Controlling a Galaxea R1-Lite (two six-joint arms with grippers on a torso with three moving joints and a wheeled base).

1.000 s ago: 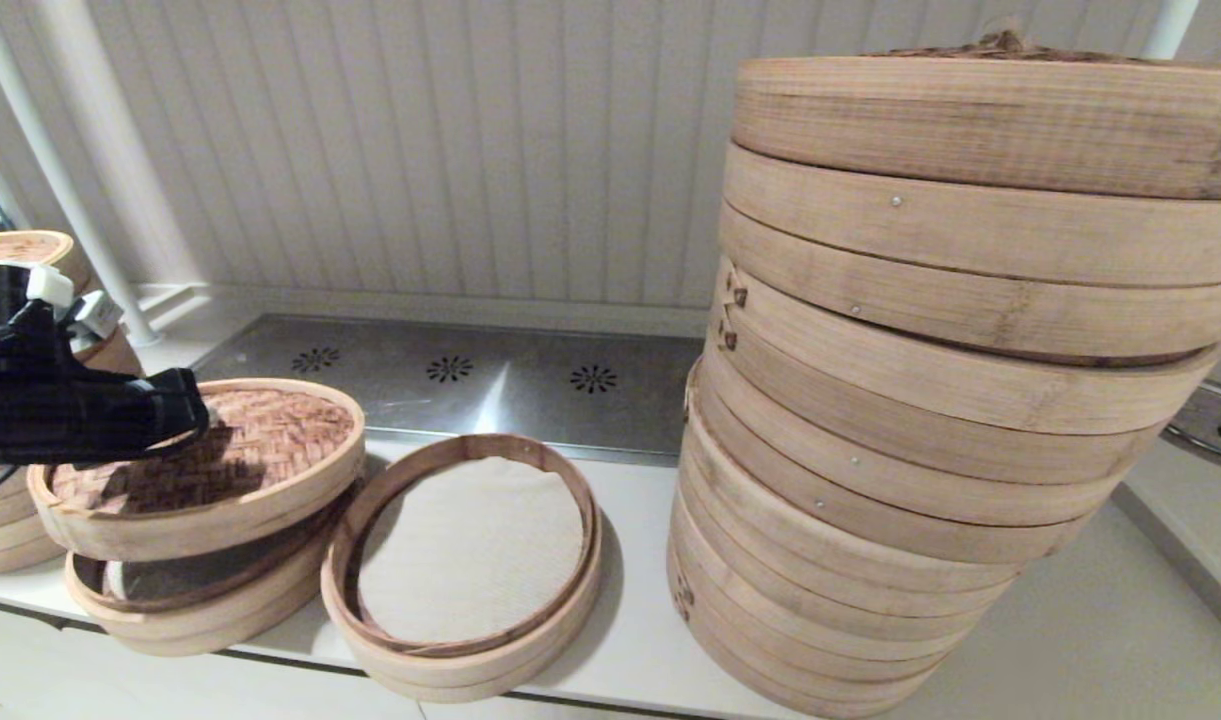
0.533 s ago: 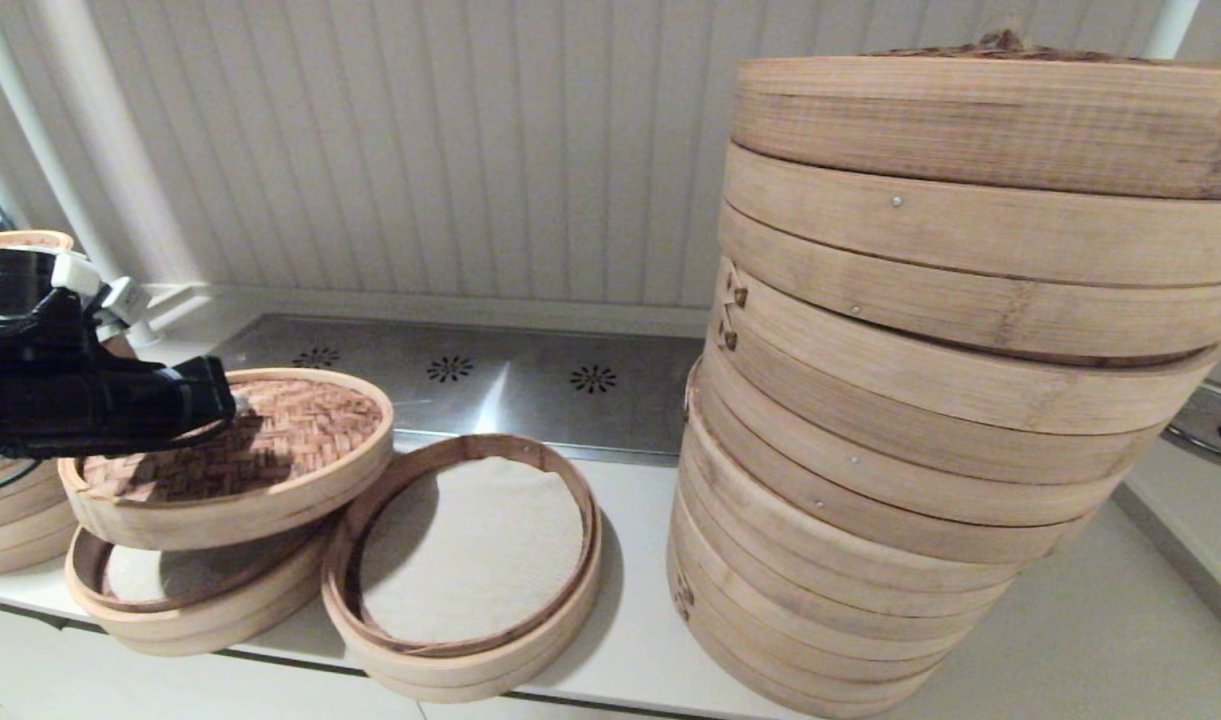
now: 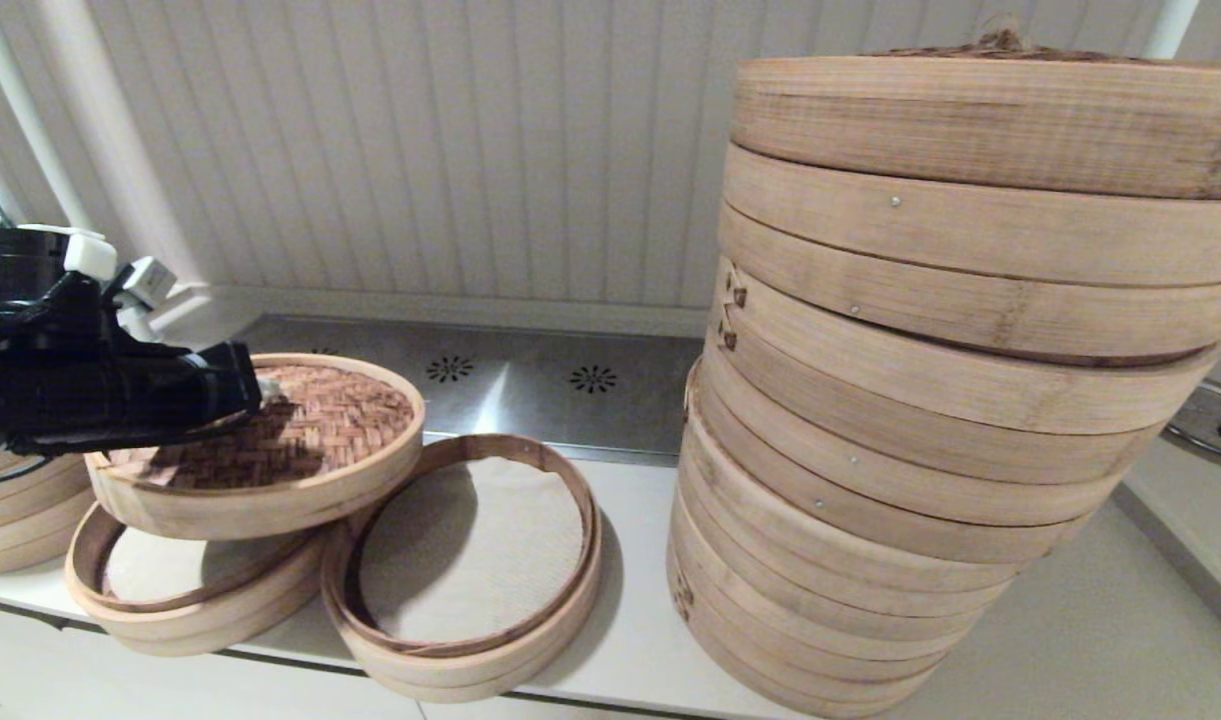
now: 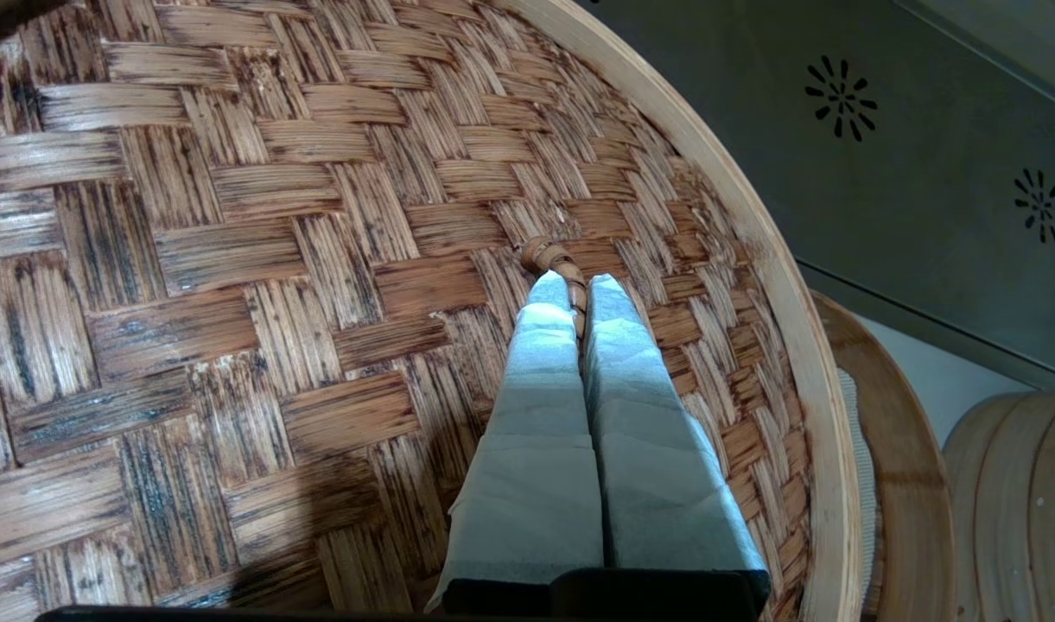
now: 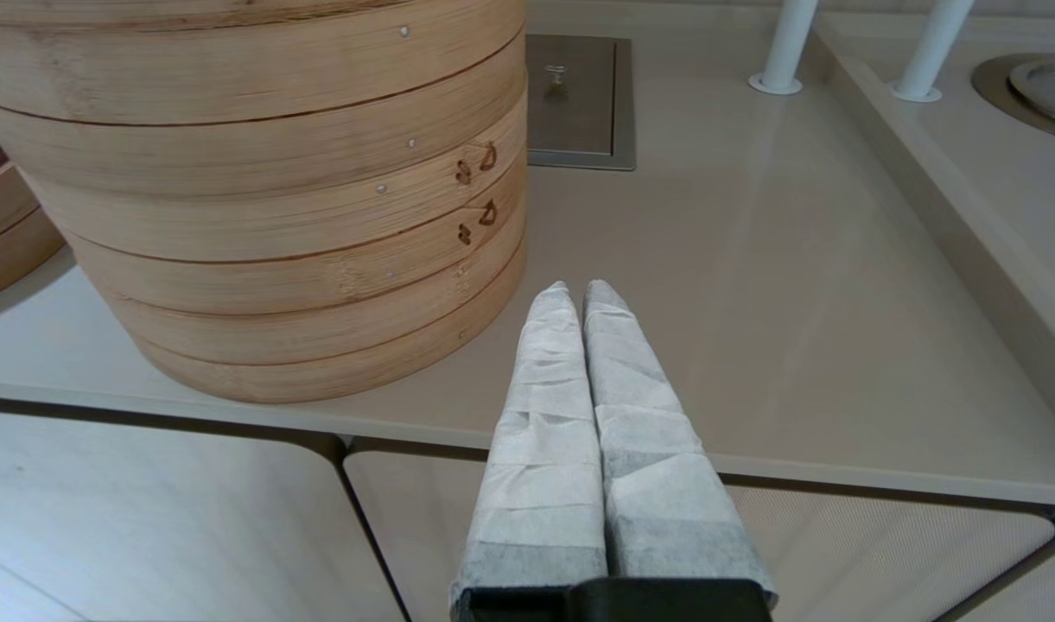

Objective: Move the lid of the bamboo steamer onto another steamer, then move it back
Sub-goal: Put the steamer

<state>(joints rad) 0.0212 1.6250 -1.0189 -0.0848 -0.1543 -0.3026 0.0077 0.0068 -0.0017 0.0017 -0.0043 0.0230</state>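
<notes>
The bamboo steamer lid [image 3: 300, 445], brown woven with a pale rim, hangs tilted above the counter. My left gripper [image 3: 265, 388] is shut on its small centre loop [image 4: 551, 259]. The lid [image 4: 233, 259] fills the left wrist view, with the gripper [image 4: 577, 289] pinching the loop. Below it the left small steamer [image 3: 140, 590] shows its white liner. The other small steamer [image 3: 470, 560] lies just right of it; the lid's right edge overhangs its left rim. My right gripper [image 5: 576, 294] is shut on nothing, off the counter's front edge, and does not show in the head view.
A tall stack of huge steamers [image 3: 930, 400] stands at the right, its base [image 5: 276, 216] near my right gripper. A medium stack [image 3: 15, 510] sits at the far left behind my left arm. A steel plate with vent holes [image 3: 510, 385] lies behind the small steamers.
My left gripper has carried the lid up and to the right, off the left small steamer and toward the other one. More of the left steamer's liner is uncovered. The right arm has not moved.
</notes>
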